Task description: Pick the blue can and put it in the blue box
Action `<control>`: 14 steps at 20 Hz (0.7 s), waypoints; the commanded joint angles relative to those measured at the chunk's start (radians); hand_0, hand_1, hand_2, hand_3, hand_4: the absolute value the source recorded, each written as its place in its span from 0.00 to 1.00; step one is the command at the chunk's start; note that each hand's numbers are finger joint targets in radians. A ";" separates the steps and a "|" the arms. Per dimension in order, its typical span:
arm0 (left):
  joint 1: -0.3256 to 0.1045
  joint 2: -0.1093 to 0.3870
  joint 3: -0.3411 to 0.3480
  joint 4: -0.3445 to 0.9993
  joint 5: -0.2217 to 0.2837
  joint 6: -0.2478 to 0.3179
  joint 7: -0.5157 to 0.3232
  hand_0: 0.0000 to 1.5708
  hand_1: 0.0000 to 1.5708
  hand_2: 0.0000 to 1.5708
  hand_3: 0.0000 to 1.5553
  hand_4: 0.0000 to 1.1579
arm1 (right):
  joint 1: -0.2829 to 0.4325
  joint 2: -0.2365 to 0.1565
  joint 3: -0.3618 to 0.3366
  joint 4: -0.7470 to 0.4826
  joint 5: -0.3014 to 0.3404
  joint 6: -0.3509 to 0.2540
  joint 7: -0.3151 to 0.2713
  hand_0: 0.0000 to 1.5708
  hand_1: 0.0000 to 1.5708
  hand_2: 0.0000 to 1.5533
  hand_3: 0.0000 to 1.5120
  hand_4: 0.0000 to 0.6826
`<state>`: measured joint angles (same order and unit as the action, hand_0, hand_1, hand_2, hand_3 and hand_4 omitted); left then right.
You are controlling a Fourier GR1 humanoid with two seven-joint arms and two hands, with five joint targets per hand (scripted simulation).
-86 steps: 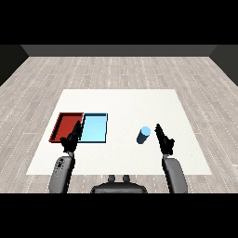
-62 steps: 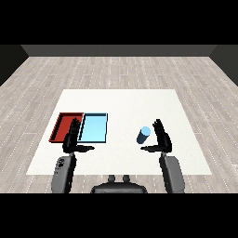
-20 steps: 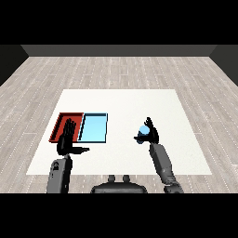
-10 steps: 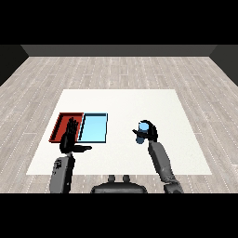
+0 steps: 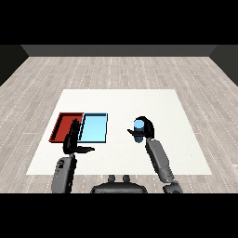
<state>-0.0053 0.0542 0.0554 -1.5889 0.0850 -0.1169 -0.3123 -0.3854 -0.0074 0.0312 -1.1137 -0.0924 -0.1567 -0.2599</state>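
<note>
Blue can (image 5: 138,126): held upright, with the white surface (image 5: 162,104) beneath it, right of the two trays and well apart from them.
Right hand (image 5: 145,129): curled round the can from the right and behind, fingers wrapping its side and thumb reaching across the near side; whether the can is off the surface cannot be told.
Left hand (image 5: 72,141): fingers straight and pointing up, thumb stuck out to the side, holding nothing; it sits in front of the near edge of the trays.
Blue box (image 5: 94,127): light blue tray, lying flat and touching the red tray (image 5: 63,126) on its left; nothing shows inside either.
Handling: likely a light, stiff cylinder with smooth sides, so it could slip or tip if held near the top; the middle of the wall looks the best place to hold, as the hand does now.
Next move: probably carry leftward, lower into the blue tray.
Surface: white, square, flat.
Room: pale grey plank floor all round, dark wall at the back.
</note>
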 commanded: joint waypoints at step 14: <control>-0.018 -0.054 -0.155 -0.028 0.063 0.034 0.147 0.00 0.00 0.00 0.00 0.00 | -0.028 0.007 0.106 -0.220 0.027 -0.024 0.091 0.95 0.95 0.94 0.95 0.93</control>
<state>-0.0427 0.0053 -0.0472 -1.5871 0.1433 -0.1219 -0.1877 -0.4222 -0.0005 0.1469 -1.3070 -0.0725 -0.1991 -0.1814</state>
